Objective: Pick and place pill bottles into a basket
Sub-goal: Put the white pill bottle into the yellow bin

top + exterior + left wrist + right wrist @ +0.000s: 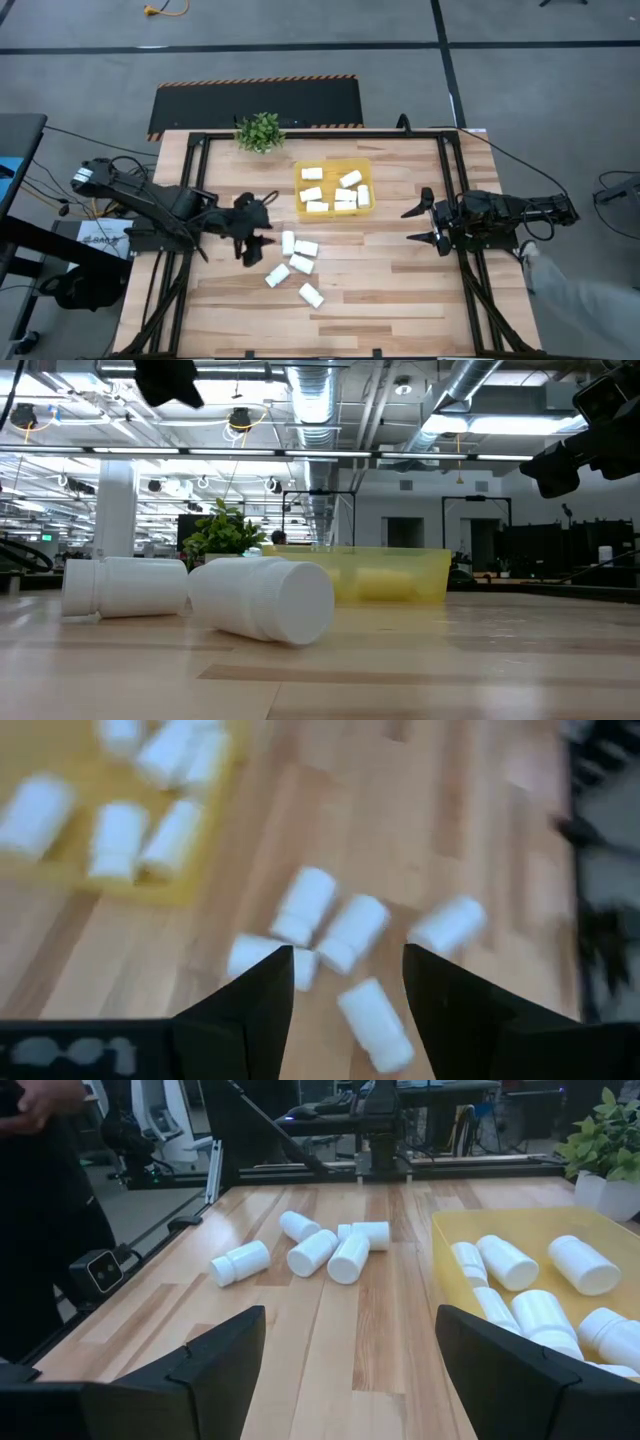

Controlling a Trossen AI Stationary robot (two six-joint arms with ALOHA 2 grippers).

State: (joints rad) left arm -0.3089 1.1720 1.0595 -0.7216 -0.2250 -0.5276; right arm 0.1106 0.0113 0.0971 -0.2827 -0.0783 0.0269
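On the wooden table, five plain white pill bottles lie loose on their sides, none showing a readable label, just beside the left gripper, whose fingers are spread and empty above them; more bottles rest inside the yellow basket just beyond the cluster, near a small potted plant at the far edge, while the right gripper hovers with fingers spread wide, well apart from the loose bottles, beside the basket
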